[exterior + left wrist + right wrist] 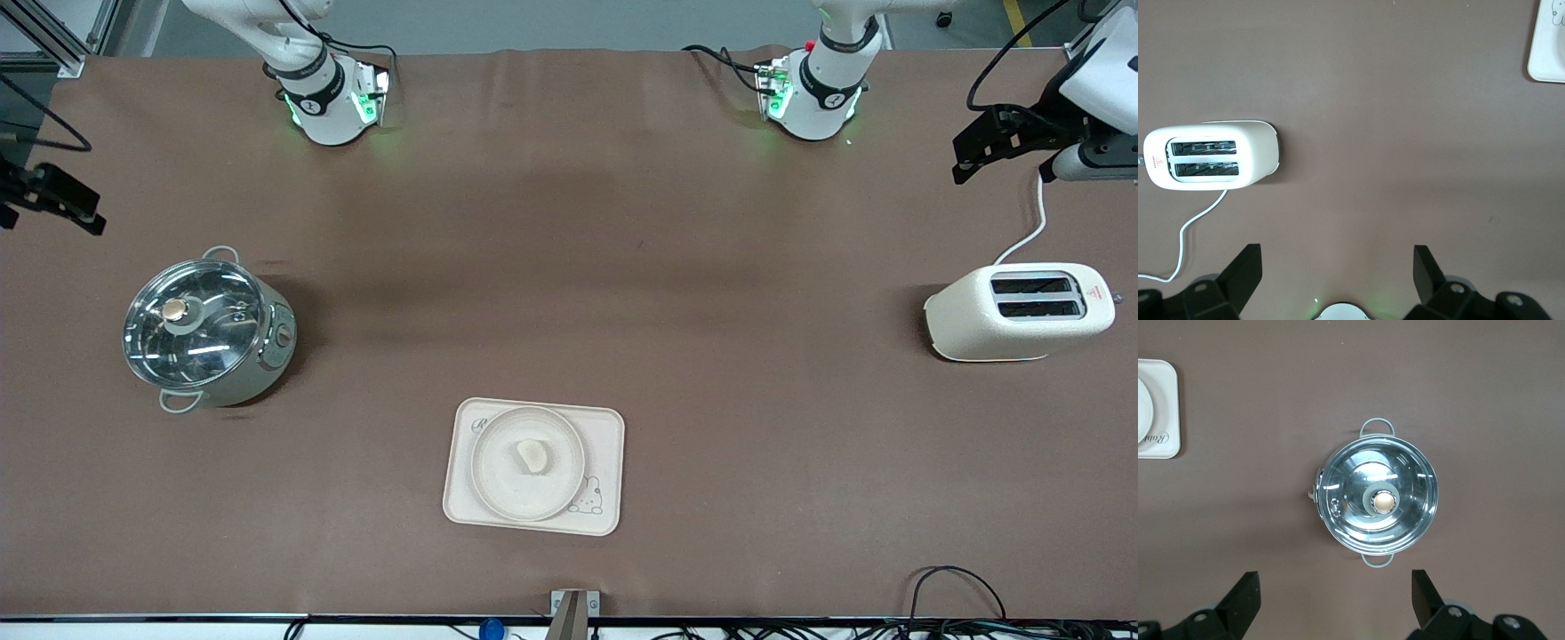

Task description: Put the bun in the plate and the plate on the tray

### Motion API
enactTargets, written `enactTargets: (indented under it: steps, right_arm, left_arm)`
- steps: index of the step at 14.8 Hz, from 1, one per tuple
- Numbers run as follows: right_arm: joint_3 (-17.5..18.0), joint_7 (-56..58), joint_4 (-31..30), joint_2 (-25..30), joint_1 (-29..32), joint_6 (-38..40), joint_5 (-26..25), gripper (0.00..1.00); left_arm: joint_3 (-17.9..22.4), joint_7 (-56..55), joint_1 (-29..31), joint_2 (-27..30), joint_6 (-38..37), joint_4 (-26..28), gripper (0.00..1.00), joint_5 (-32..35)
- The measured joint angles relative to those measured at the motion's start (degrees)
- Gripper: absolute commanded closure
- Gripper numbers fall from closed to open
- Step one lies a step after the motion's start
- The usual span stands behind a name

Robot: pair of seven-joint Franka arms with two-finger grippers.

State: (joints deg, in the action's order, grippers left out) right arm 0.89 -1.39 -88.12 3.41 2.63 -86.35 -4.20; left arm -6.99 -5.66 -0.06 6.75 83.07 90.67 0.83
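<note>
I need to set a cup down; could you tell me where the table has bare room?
Bare cloth lies between the pot and the tray, and between the tray and the toaster. The tray is taken: the plate with the bun fills most of it.

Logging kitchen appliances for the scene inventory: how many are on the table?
2. A lidded pot stands toward the right arm's end of the table; a white toaster stands toward the left arm's end. None seems hidden.

Tray [1548,50] and plate [1143,410] cropped by wrist-view edges; tray's script partly under plate.
</note>
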Motion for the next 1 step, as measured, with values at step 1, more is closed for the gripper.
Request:
enactTargets:
  steps: [1]
  right_arm:
    - [0.0, 0.0, -1.0, 1.1, 0.1, -0.1, 0.0, 0.00]
  left_arm:
    - [0.0, 0.0, 0.0, 0.0, 0.0, -0.1, 0.00, 0.0]
